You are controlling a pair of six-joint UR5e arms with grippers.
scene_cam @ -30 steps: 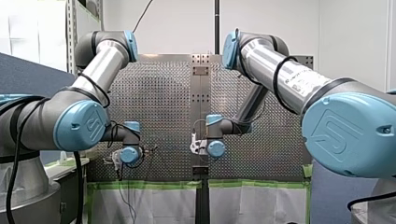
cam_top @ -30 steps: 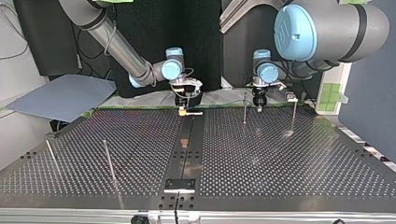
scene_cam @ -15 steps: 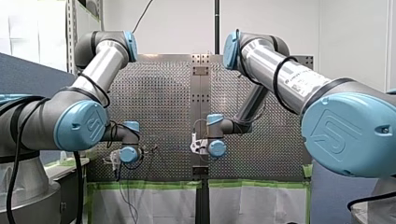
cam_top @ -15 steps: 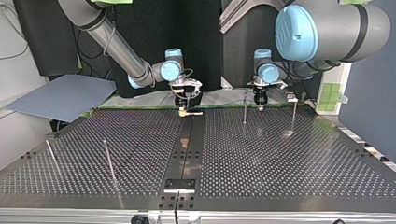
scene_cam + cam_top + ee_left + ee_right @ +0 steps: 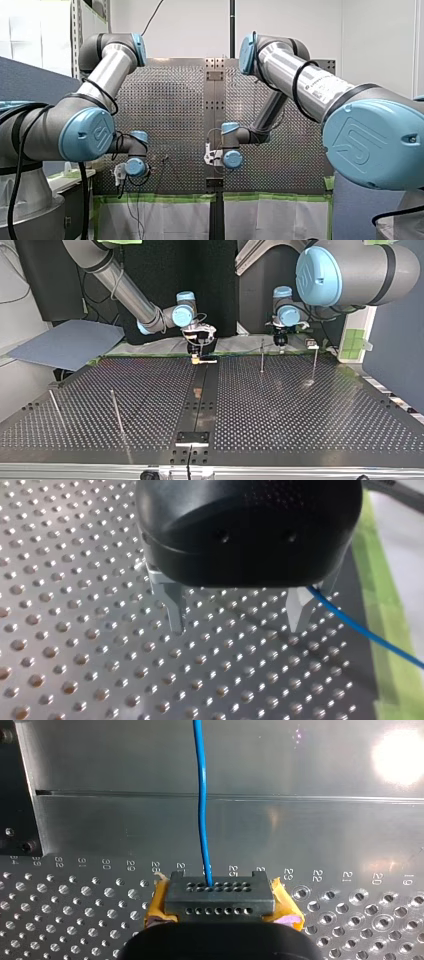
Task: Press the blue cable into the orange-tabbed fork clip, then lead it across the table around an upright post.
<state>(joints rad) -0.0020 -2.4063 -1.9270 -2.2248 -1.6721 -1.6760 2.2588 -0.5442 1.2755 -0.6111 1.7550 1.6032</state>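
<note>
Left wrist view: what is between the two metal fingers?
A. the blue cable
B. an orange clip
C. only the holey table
C: my left gripper is open, its fingers stand apart over bare table, and the cable runs beside one finger, not between them.

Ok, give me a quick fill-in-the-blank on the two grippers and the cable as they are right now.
1. My left gripper is ____.
2. The cable is ____ in colour.
3. My right gripper has pads that are ____.
Missing words: open; blue; yellow.
</note>
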